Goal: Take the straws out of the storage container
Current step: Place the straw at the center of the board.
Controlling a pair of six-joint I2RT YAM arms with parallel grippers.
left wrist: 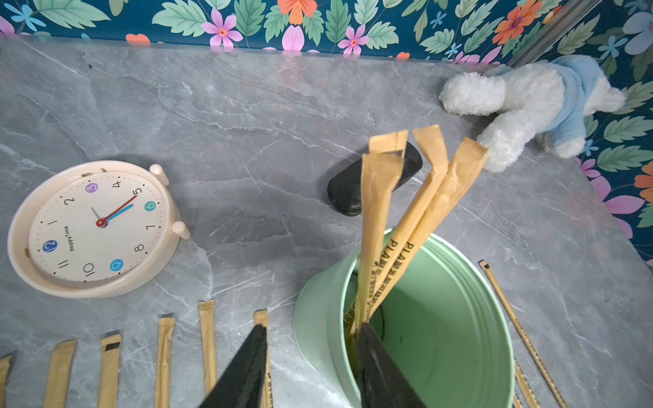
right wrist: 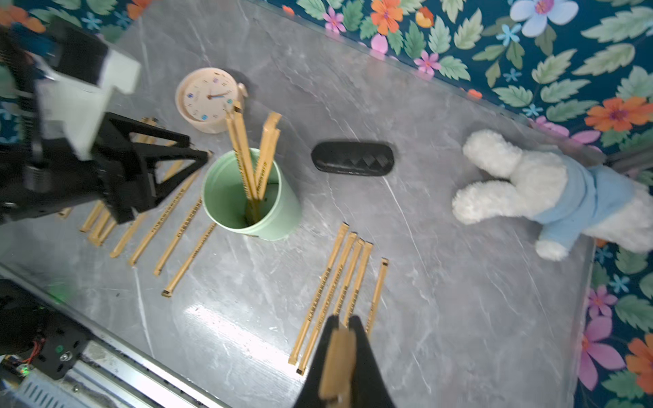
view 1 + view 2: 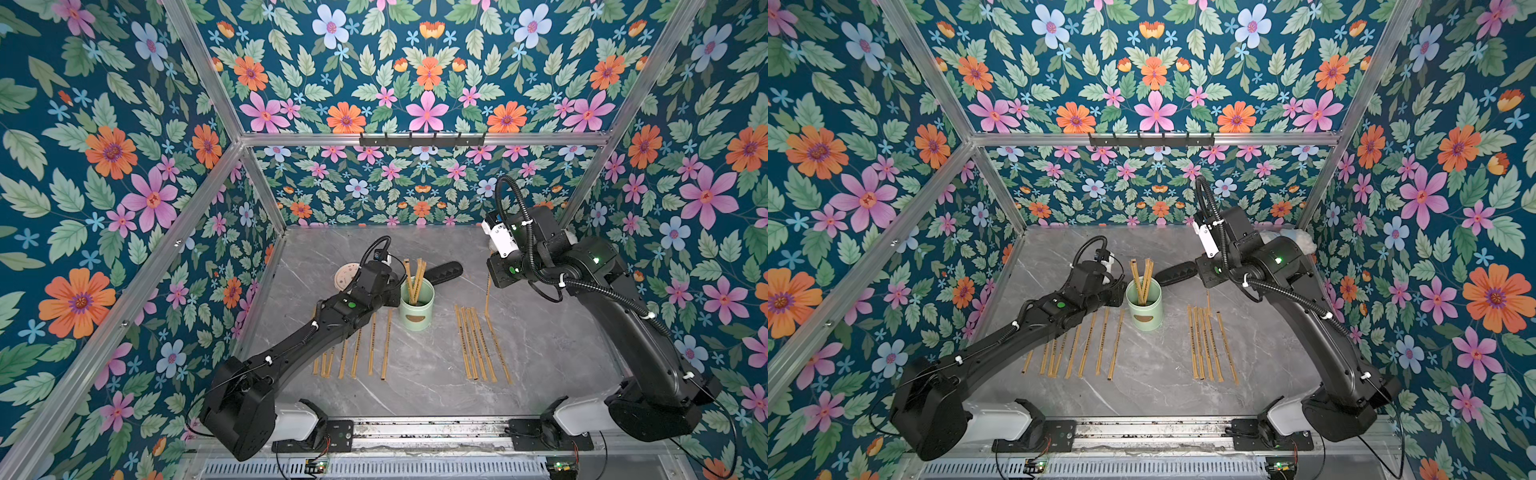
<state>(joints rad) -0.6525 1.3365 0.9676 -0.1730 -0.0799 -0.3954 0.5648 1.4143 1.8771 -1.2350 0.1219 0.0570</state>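
The storage container [image 3: 417, 305] is a mint-green canister standing upright mid-table, also clear in the right wrist view [image 2: 282, 212]. Several straws [image 1: 378, 212] lean inside it, their tops well above the rim. My left gripper [image 1: 312, 326] is open and is just left of the container, both fingers outside it. My right gripper [image 2: 341, 319] is shut on one straw [image 2: 337, 356], which hangs above the table [image 3: 488, 297] right of the container. Two rows of straws lie flat: one left of the container [image 3: 357, 353], one right [image 3: 478, 345].
A round pinkish clock [image 1: 95, 226] lies behind my left wrist. A black oblong case [image 2: 353, 157] sits behind the container. A white and blue plush toy [image 2: 547, 194] lies at the back right corner. Floral walls close in three sides.
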